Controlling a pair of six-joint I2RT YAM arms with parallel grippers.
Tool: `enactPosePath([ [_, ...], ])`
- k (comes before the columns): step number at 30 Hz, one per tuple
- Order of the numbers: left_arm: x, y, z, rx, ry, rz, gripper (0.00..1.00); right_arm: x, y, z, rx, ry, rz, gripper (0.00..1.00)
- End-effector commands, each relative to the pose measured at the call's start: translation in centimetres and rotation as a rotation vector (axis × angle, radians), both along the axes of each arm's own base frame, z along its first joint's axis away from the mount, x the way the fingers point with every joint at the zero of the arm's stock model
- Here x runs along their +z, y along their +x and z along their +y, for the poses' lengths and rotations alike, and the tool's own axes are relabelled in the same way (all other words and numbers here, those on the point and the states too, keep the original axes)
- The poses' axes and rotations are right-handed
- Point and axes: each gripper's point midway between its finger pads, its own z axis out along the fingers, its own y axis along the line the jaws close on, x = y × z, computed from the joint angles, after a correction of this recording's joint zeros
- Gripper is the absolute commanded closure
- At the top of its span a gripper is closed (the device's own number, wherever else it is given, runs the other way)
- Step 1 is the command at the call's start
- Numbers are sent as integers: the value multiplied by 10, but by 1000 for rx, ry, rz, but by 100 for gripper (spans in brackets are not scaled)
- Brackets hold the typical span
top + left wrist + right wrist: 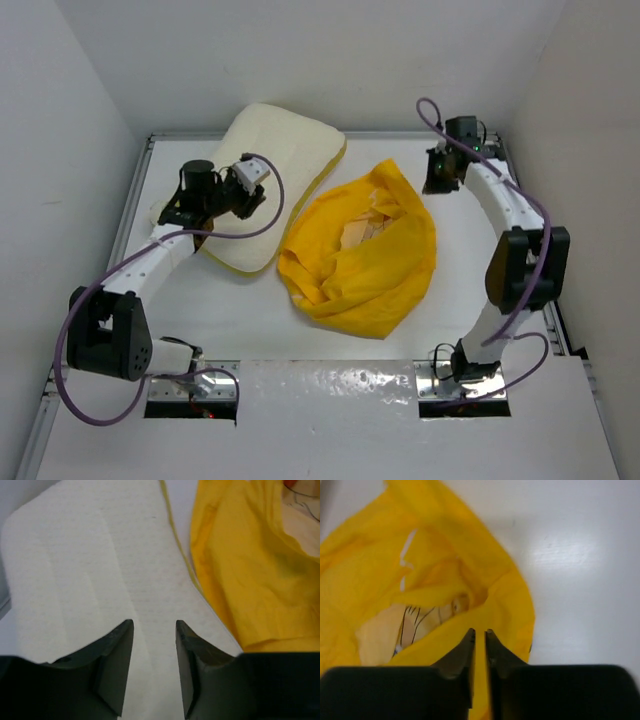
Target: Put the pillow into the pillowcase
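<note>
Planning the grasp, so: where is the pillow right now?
Top view: the pillow lies far-left on the table, under the open left claw, its yellow-green edge beside the crumpled pillowcase to its right.

The left pincer (154,625) hangs with its dark fingers (112,665) parted (a clear gap between the tips) over the cream pillow (90,565), which fills the space ahead and left. To its right lies the rumpled yellow pillowcase (250,565), a sliver of pale worktop (180,495) between them.

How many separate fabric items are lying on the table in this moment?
2. The pillow lies at the far left. The pillowcase sits crumpled at the centre, right beside it. Its folds could hide something small.
</note>
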Motion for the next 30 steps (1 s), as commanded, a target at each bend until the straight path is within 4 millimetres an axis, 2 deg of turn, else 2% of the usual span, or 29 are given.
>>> enactPosePath([
  [1, -26, -39, -36, -236, 61, 46, 66, 26, -32, 30, 73, 2, -141, 97],
  [2, -37, -45, -42, -265, 82, 60, 68, 19, -38, 36, 82, 17, -136, 89],
  [3, -42, -47, -47, -279, 90, 65, 68, 12, -42, 47, 102, 29, -137, 74],
  [4, -46, -52, -57, -305, 93, 69, 56, -3, -50, 51, 103, 37, -101, 60],
  [6, -52, -47, -65, -297, 78, 76, 46, -15, -57, 68, 105, 57, -58, 37],
  [7, -54, -45, -67, -287, 65, 82, 35, -25, -57, 69, 81, 45, -31, 27],
  [9, -47, -30, -68, -213, 16, 66, 26, -36, -56, 75, 6, 81, -7, 20],
  [10, -46, -24, -66, -165, -5, 75, 23, -52, -58, 70, -86, 89, 26, 19],
  [11, -45, -13, -56, -86, 11, 57, 18, -62, -59, 65, -136, 81, 38, 15],
  [13, -43, -2, -43, -12, 56, 32, 11, -79, -59, 55, -241, 56, 63, 9],
  [15, -54, 4, -20, 80, 159, 37, 0, -91, -57, 54, -269, 52, 75, 9],
  [16, -63, 5, -11, 79, 248, 29, 0, -106, -58, 56, -287, 58, 108, 9],
  [17, -79, 0, 2, 89, 338, 61, 0, -111, -54, 61, -282, 79, 115, 13],
  [18, -103, -11, 15, 36, 470, 88, 0, -118, -54, 62, -283, 86, 135, 17],
  [19, -121, -18, 29, 45, 557, 120, 0, -134, -57, 64, -289, 81, 179, 25],
  [20, -132, -23, 41, 52, 632, 123, 0, -138, -57, 61, -297, 79, 196, 56],
  [21, -157, -38, 56, 30, 726, 145, 0, -137, -52, 58, -295, 67, 190, 76],
  [22, -153, -33, 67, 79, 766, 104, 0, -136, -52, 52, -302, 55, 194, 93],
  [23, -161, -39, 78, 93, 773, 123, 2, -128, -48, 37, -321, 47, 167, 100],
  [24, -153, -37, 82, 111, 742, 113, 9, -122, -44, 28, -270, 26, 140, 100],
  [25, -152, -39, 86, 117, 710, 130, 19, -111, -31, 24, -214, 33, 77, 100],
  [26, -150, -37, 91, 120, 658, 144, 33, -93, -19, 22, -114, 84, 34, 100],
  [27, -143, -32, 94, 145, 627, 142, 38, -82, -11, 15, 62, 4, -5, 100],
  [28, -146, -41, 91, 108, 597, 187, 40, -77, -14, 8, 135, -52, 31, 100],
  [29, -143, -41, 94, 115, 575, 197, 40, -56, 9, 4, 213, -121, -19, 100],
  [30, -135, -40, 93, 120, 542, 197, 36, -50, 18, -4, 332, -225, -35, 100],
])
